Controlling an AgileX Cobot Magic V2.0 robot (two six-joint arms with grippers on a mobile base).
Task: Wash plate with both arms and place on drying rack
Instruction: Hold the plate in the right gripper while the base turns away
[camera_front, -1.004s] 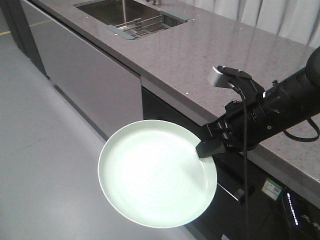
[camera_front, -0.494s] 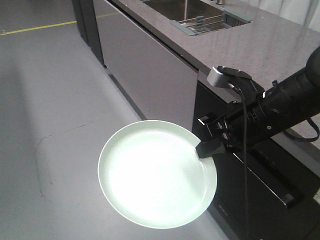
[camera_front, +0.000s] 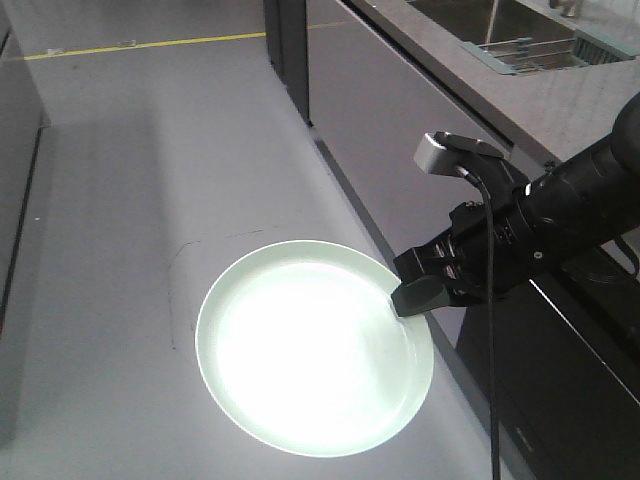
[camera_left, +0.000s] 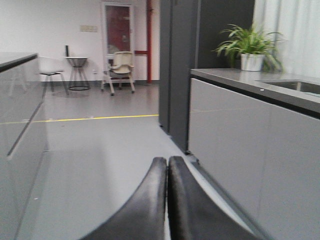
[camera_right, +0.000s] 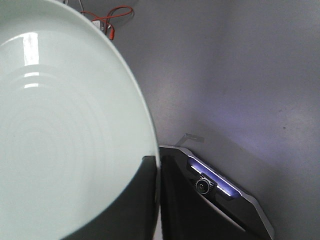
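Left gripper (camera_left: 167, 200): fingers pressed together, nothing between them, pointing down the aisle. Plate (camera_front: 315, 350) is held out level over the floor (camera_front: 130, 180), clear of the counter (camera_front: 560, 105). Right gripper (camera_front: 408, 296) is clamped on the plate's right rim. Drying rack (camera_front: 525, 52) sits far upper right, over the sink. Step looks like carrying the plate away from the sink. Next: carry the plate on down the aisle.

Kitchen in lab-like hall: grey counter (camera_front: 560, 100), sink (camera_front: 452, 10), drying rack (camera_front: 535, 50), yellow floor line (camera_front: 150, 45).
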